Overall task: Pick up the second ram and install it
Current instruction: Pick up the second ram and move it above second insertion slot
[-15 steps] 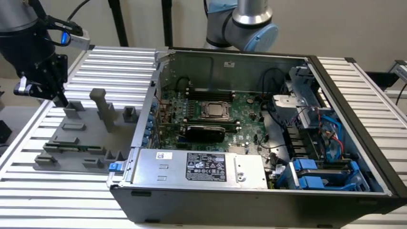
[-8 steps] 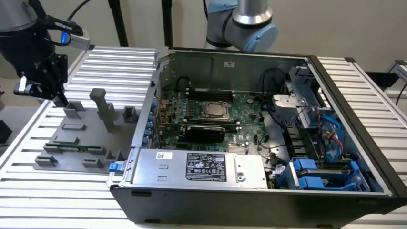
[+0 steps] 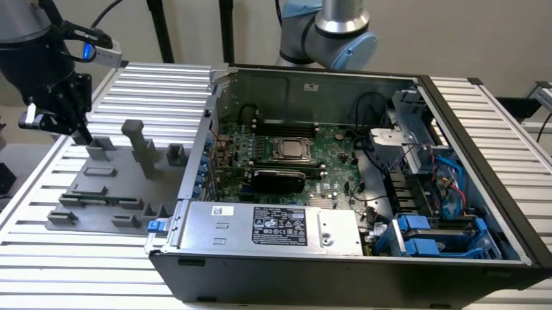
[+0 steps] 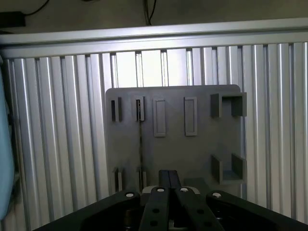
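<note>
The second ram [image 3: 102, 199], a slim green stick, stands on edge in the slotted holders of the grey fixture plate [image 3: 103, 177] at the exterior view's left. In the wrist view the second ram [image 4: 140, 144] is a thin dark line running between two pairs of holders on the plate [image 4: 173, 154]. My gripper [image 3: 83, 134] hangs above the plate's far corner, well apart from the stick. Its fingers [image 4: 161, 190] are shut together with nothing between them.
The open computer case [image 3: 345, 258] lies at the exterior view's right of the plate, with the motherboard [image 3: 332, 145], CPU socket [image 3: 293, 149] and power supply [image 3: 276, 226] inside. One tall grey post rises from the plate. A second robot arm [image 3: 332, 35] stands behind the case.
</note>
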Motion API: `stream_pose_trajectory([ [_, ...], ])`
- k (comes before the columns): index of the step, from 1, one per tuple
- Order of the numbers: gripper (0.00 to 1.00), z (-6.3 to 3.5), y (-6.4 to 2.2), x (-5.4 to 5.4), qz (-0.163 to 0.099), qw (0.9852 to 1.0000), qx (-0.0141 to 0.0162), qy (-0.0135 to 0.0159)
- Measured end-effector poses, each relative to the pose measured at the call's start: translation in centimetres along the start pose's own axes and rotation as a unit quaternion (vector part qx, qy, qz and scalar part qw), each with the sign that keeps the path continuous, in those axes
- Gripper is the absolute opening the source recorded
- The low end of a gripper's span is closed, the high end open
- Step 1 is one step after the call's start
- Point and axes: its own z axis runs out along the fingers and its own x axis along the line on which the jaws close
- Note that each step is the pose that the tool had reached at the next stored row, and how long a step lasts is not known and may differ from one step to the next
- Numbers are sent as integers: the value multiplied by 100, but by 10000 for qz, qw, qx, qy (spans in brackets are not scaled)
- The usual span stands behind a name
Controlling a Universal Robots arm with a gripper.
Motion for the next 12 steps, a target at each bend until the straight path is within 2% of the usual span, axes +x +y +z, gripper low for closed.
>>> stream_pose_trajectory([
  [12, 11, 25, 24, 2, -226, 9997, 1, 11],
])
